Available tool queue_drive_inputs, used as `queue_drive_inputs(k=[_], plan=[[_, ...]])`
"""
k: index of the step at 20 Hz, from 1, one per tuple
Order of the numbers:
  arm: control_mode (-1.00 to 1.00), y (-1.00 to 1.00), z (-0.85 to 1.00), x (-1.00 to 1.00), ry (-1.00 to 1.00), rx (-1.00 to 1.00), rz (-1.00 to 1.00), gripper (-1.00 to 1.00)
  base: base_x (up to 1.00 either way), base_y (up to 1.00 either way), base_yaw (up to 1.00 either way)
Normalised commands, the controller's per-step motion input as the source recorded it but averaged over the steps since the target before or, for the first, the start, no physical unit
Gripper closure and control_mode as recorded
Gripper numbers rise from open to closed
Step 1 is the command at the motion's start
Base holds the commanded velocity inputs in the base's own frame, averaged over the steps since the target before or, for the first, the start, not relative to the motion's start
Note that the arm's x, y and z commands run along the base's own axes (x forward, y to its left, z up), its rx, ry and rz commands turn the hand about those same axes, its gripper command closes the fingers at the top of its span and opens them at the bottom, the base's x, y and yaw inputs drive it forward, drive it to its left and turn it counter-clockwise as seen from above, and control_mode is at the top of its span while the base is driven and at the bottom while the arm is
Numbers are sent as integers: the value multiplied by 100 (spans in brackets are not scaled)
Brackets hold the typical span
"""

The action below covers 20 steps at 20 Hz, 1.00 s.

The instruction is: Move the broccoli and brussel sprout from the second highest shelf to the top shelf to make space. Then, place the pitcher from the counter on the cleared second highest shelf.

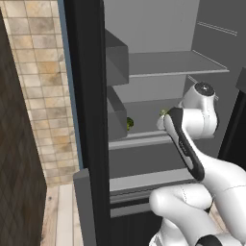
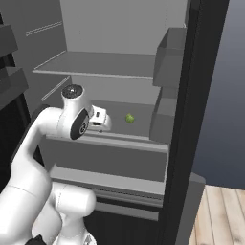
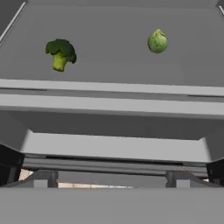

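Observation:
The broccoli (image 3: 60, 53) lies at the left of the second highest shelf (image 3: 112, 87) and the brussel sprout (image 3: 157, 41) at the right, further back. From the left base I see the broccoli (image 1: 129, 123) near the door bins and the brussel sprout (image 1: 163, 113) half behind my arm. My gripper (image 2: 101, 120) hovers in front of this shelf's rim (image 2: 110, 141), open and holding nothing, short of both vegetables. The brussel sprout (image 2: 129, 117) sits just right of it. The top shelf (image 2: 95, 64) above is bare. The pitcher and the counter are out of view.
Grey door bins (image 1: 116, 60) (image 2: 168, 60) jut in beside the shelves on the open fridge door. A lower shelf (image 3: 113, 146) runs below the second highest one. A tiled wall (image 1: 43, 86) stands left of the fridge.

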Motion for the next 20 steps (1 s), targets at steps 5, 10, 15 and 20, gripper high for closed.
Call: queue_drive_inputs(k=[5,10,15,20], plan=[[-100,-38,-9,35,-4,0,0,-100,0,0,0],[-100,-44,-1,66,2,0,0,-100,0,0,0],[-100,-46,-2,81,10,0,0,-100,0,0,0],[-100,-17,-10,71,3,0,0,-100,0,0,0]])
